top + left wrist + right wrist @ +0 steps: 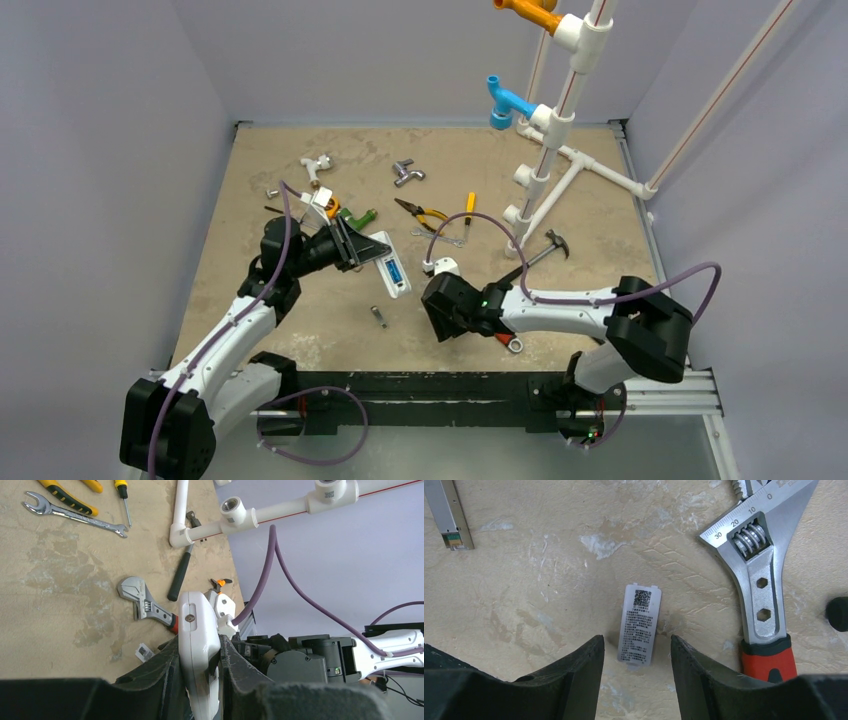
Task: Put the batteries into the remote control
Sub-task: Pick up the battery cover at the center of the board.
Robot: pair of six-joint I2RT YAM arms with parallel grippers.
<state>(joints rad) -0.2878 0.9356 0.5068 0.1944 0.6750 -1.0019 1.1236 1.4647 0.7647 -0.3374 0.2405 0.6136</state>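
Batteries (396, 271) look seated in the remote (192, 620), clamped in the left pincer (199, 652); right pincer (635, 645), apart, hovers over the loose cover (640, 615), not yet fitted.

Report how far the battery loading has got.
Done, it seems: blue batteries sit in the remote control's back recess in the top view. In hand: the left end effector clamps the remote edge-on. The right end effector hangs open over the white printed cover lying on the table beside the wrench. Left: picking up that cover and closing the recess.
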